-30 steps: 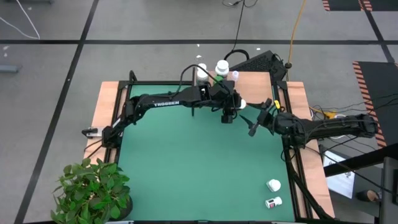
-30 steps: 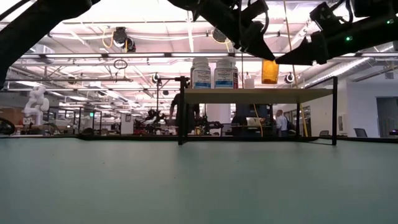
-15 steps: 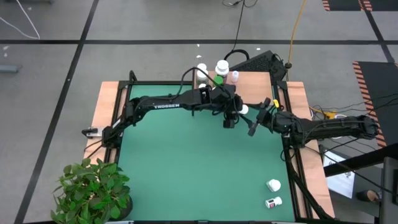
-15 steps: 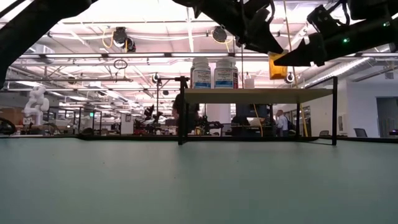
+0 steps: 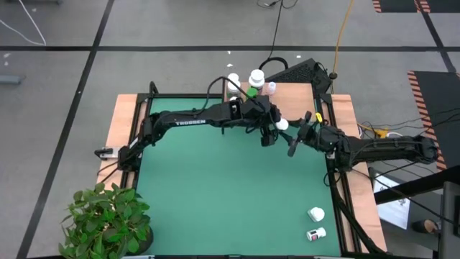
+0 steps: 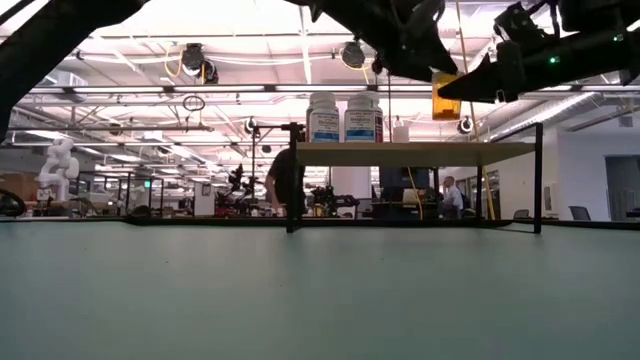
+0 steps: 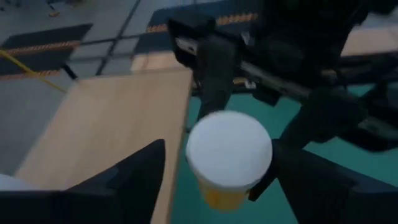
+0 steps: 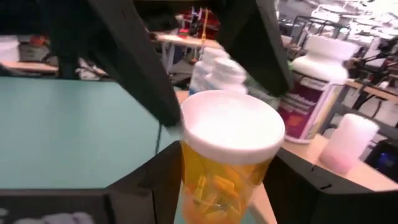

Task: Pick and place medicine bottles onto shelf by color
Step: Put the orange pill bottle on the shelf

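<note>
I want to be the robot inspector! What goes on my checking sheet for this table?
Surface: green mat, flat, wooden side rails.
Job's things: orange bottle in the air beside the shelf; white bottles and others standing on the shelf; two white bottles lying on the mat's near right corner.
Clutter: potted plant at the near left corner.
Grippers: right gripper looks closed on the orange bottle; left gripper around the same bottle, fingers looking open.
Cables: yellow cable and black cable on the floor behind the table.
Surroundings: big workshop, a person walking behind the shelf.
</note>
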You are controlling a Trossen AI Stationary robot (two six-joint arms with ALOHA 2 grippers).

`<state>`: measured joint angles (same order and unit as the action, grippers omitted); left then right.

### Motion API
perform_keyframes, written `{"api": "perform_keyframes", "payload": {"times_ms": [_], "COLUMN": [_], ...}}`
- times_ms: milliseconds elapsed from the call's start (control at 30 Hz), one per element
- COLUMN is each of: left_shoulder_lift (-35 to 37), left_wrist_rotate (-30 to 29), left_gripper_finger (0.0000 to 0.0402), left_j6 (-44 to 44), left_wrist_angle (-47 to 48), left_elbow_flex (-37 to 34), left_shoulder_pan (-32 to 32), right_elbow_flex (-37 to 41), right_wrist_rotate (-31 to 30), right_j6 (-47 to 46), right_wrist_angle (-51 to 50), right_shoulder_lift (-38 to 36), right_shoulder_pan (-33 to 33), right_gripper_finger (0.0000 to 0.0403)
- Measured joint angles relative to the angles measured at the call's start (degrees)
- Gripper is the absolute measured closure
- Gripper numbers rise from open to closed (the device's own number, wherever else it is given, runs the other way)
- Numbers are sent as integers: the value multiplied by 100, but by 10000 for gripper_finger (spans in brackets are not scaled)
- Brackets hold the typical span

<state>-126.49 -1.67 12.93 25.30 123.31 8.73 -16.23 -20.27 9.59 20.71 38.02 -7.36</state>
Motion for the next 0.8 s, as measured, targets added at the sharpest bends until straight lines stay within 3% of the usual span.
{"api": "perform_keyframes", "payload": {"times_ms": [133, 300, 433, 600, 800], "left_shoulder_lift": [453, 1073, 1388, 1541, 1510], "left_wrist_rotate": [-273, -1183, -1746, -1807, -1858], "left_gripper_finger": [67, 52, 64, 92, 124], "left_j6": [0, -502, -682, -811, -909], "left_wrist_angle": [314, 857, 1181, 1367, 1502], "left_elbow_flex": [0, 2, 2, -125, -391], "left_shoulder_pan": [-33, -41, -18, -100, -237], "right_elbow_flex": [-6, -491, -978, -1345, -1351], "right_wrist_rotate": [231, 1326, 1483, 1914, 2408], "right_j6": [187, 184, 181, 1, -224], "right_wrist_angle": [567, 559, 558, 670, 914], "right_shoulder_lift": [44, 496, 1265, 2258, 2854], "right_shoulder_pan": [-380, -1282, -1963, -2642, -3149], "right_gripper_finger": [211, 215, 214, 212, 212]}}
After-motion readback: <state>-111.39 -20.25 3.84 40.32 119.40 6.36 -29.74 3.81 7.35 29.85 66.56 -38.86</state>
